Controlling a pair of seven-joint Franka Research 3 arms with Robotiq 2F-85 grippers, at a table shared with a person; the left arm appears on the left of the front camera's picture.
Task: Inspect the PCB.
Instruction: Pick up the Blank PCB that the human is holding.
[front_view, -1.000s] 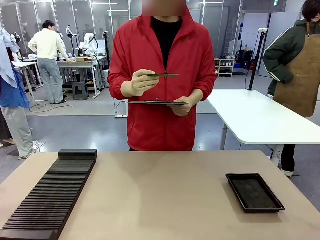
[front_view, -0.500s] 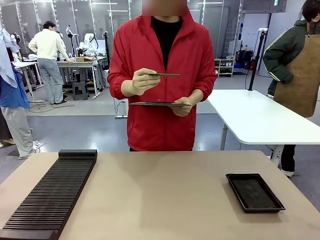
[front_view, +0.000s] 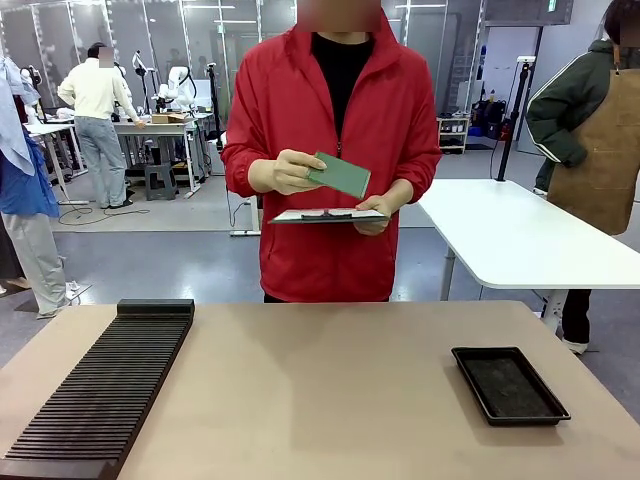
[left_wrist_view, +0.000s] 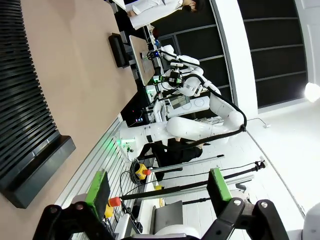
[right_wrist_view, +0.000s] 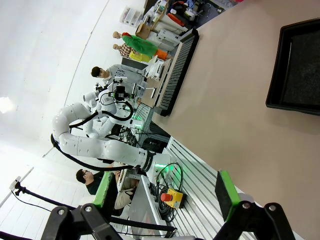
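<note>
A person in a red jacket stands at the far side of the table and holds the green PCB (front_view: 340, 174) in one hand at chest height, its face tilted toward me. The other hand holds a dark clipboard (front_view: 328, 215) flat just below it. My left gripper (left_wrist_view: 157, 187) is open, its green-padded fingers wide apart with nothing between them, off the table's edge. Wide open too is my right gripper (right_wrist_view: 167, 192), which holds nothing and sits past the table's near edge.
A long black ribbed rack (front_view: 100, 390) lies along the table's left side. A black shallow tray (front_view: 508, 384) sits at the right front. The tan tabletop (front_view: 320, 390) between them is bare. A white table (front_view: 520, 235) and other people stand behind.
The person has tilted the PCB from edge-on and level to face-up toward me and lowered it slightly. The clipboard has tipped a little as well. The arms have not moved.
</note>
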